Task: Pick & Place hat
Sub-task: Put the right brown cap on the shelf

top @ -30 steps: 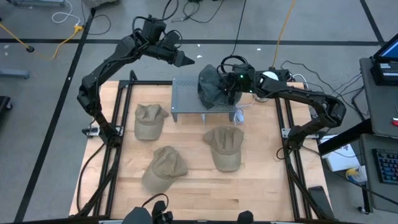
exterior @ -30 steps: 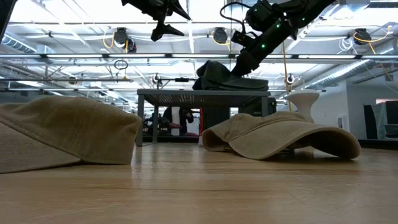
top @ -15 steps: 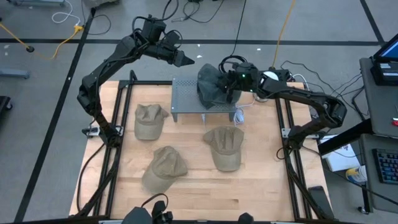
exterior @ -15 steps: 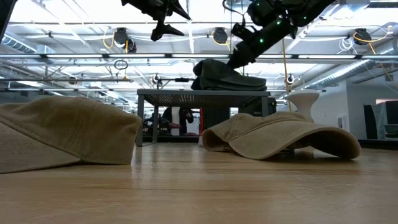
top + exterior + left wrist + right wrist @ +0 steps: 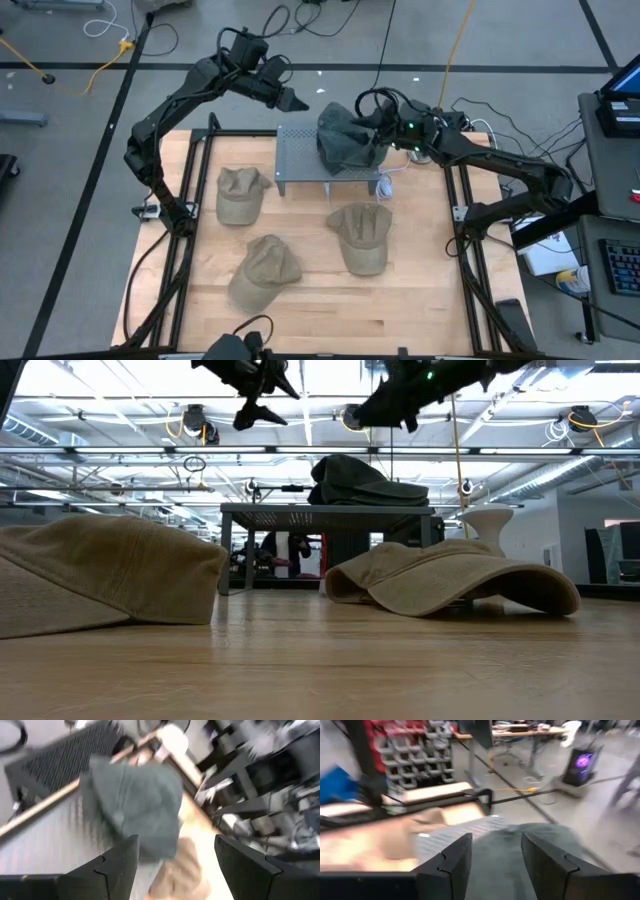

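The wooden table point(image 5: 310, 290) carries a grey perforated metal stand point(image 5: 300, 150) at its far edge, and everything else is placed here relative to that stand. On top of the stand, toward its right end, lies a dark green hat point(image 5: 345, 140), crumpled, resting free with nothing gripping it; in the low view the same hat point(image 5: 365, 482) sits on the stand's flat top.

Three tan caps lie on the table on the near side of the stand: one point(image 5: 240, 193) just in front of its left end, one point(image 5: 362, 235) in front of its right end, and a third point(image 5: 265, 270) farther toward the near edge, between the other two.

The right gripper point(image 5: 378, 118) hangs just above the dark hat's right side, clear of it, its fingers point(image 5: 450, 865) spread apart and holding nothing. In the low view it point(image 5: 385, 405) hovers above the hat with open air between.

The left gripper point(image 5: 292, 100) waits in the air beyond the stand's far left corner, fingers point(image 5: 117, 865) held wide and empty.
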